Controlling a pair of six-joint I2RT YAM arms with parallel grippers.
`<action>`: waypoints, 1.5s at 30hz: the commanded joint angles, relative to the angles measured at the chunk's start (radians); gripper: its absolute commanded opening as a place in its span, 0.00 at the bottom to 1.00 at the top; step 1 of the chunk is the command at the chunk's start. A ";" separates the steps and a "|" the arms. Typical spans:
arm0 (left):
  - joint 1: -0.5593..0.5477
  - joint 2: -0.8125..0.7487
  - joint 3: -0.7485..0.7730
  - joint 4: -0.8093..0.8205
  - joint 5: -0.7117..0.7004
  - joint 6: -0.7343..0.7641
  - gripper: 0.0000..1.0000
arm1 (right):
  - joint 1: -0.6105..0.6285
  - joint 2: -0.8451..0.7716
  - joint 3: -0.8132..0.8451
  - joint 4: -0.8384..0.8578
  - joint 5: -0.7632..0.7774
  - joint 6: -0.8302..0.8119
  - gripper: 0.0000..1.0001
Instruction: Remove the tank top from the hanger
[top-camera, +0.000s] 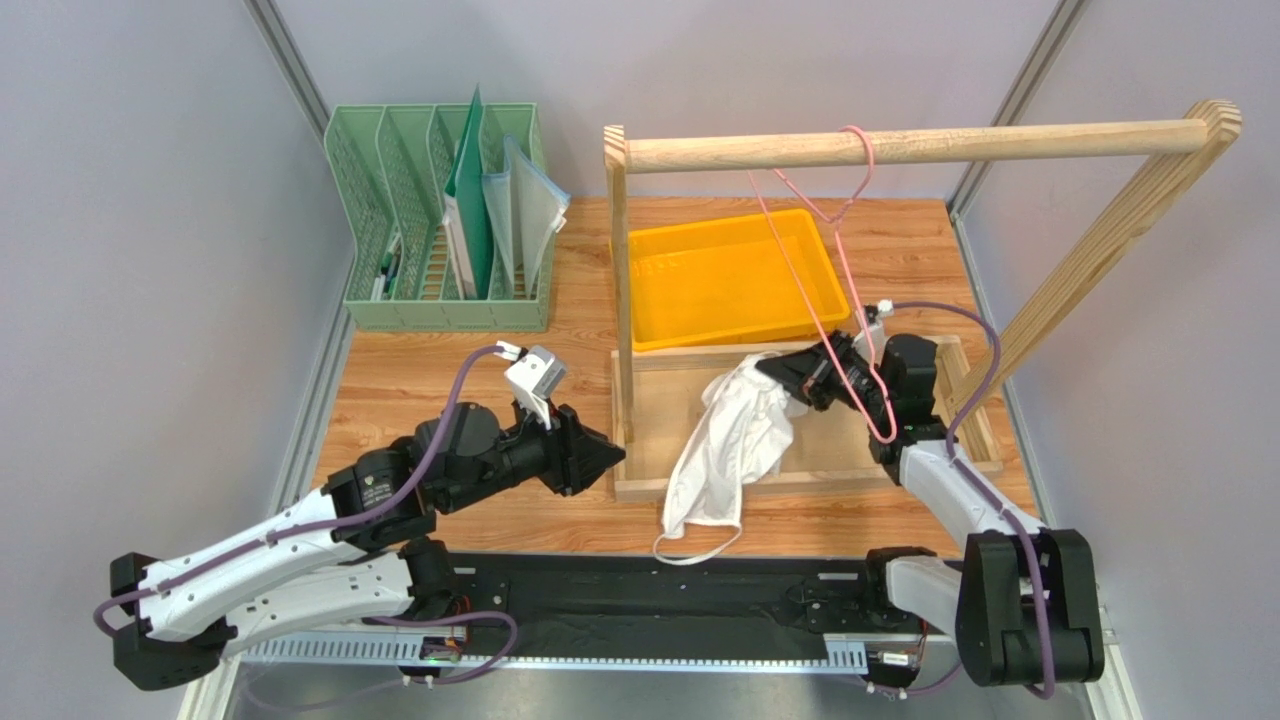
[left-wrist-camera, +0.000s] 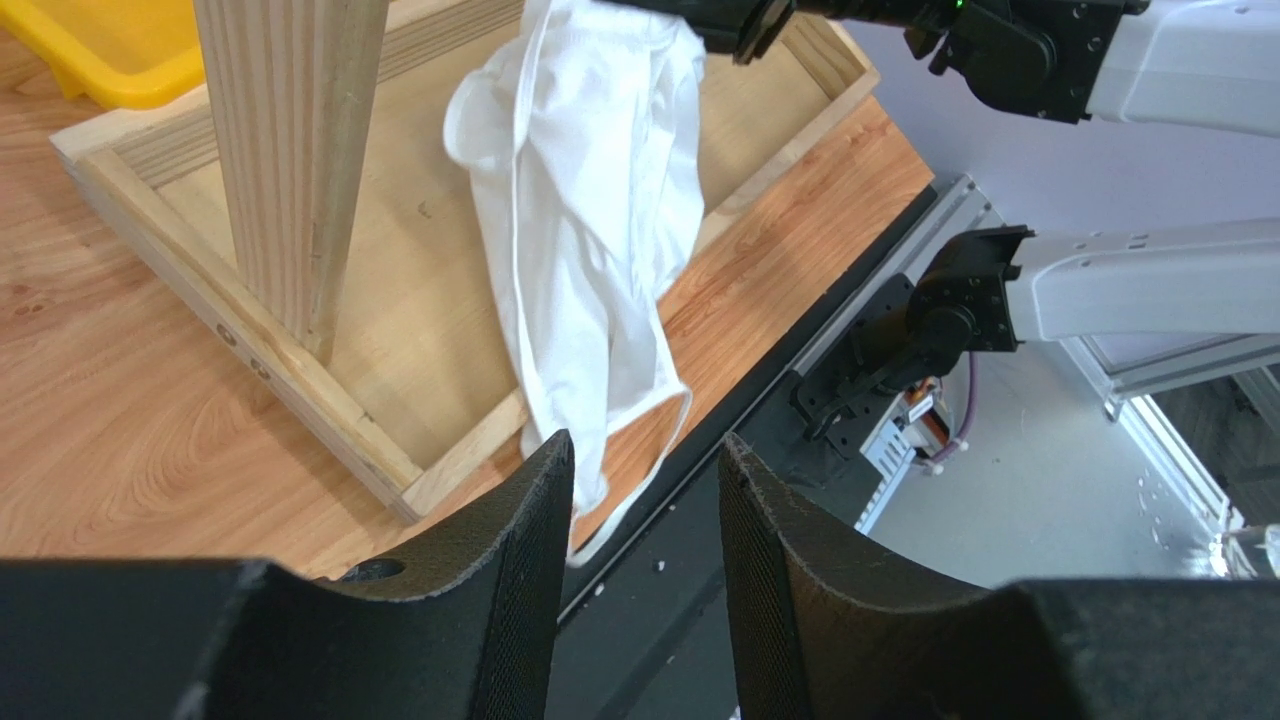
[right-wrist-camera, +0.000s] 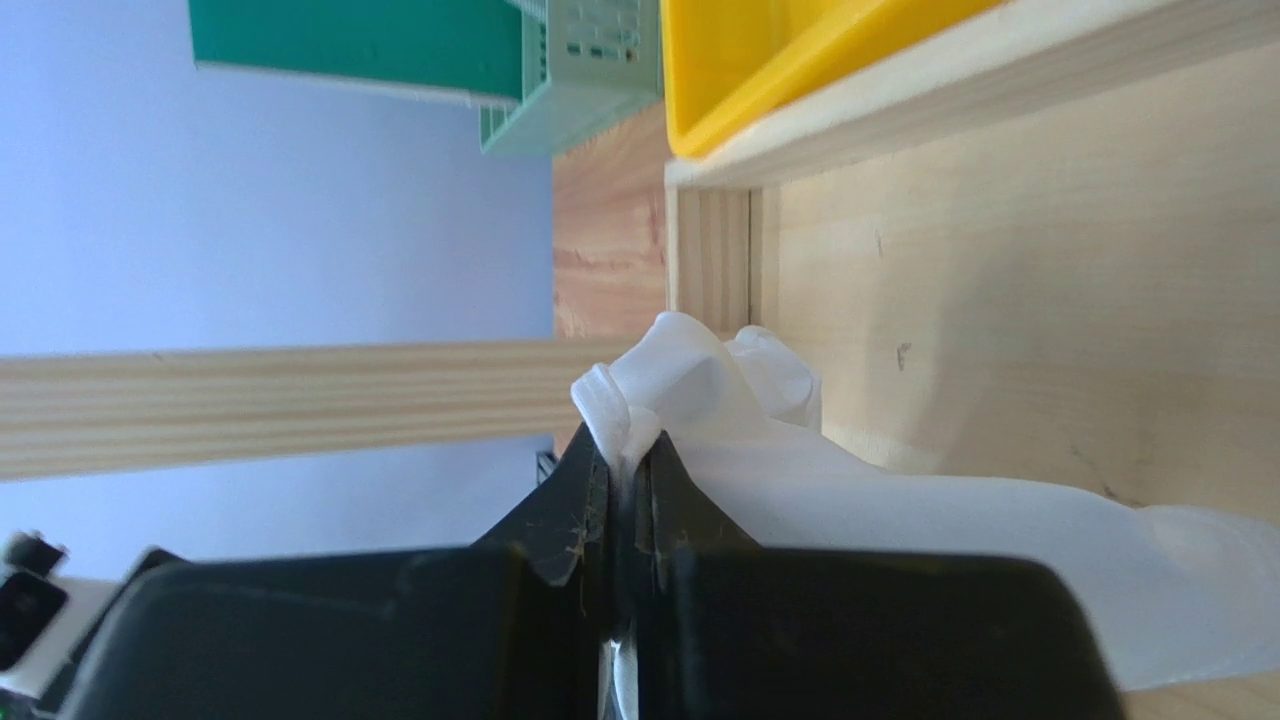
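The right tool (right-wrist-camera: 619, 458) pinches a bunched fold at the top of the thin white fabric tank top (top-camera: 733, 435). The garment droops left and near over the base of the large wooden rail frame (top-camera: 917, 146) onto the counter (top-camera: 436, 383). The thin pink wire hanger (top-camera: 870, 162) hangs from the top rail, its lower end beside that tool. The left tool (left-wrist-camera: 646, 480), spread and empty, sits left of the frame.

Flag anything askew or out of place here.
The tank top is crumpled, pinched at one end by the right gripper, and slumped over the wooden frame's front bar, with a strap loop trailing toward the table edge. The pink hanger hangs bare on the rail.
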 joint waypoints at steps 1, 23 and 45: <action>-0.002 -0.025 -0.009 -0.008 -0.005 -0.010 0.47 | -0.113 0.021 0.124 0.090 -0.044 0.097 0.00; -0.002 -0.114 -0.070 -0.054 -0.039 -0.047 0.48 | -0.274 0.528 0.831 0.254 0.043 0.332 0.00; -0.002 -0.203 -0.115 -0.088 -0.040 -0.102 0.48 | -0.127 0.708 0.975 0.428 0.177 0.364 0.00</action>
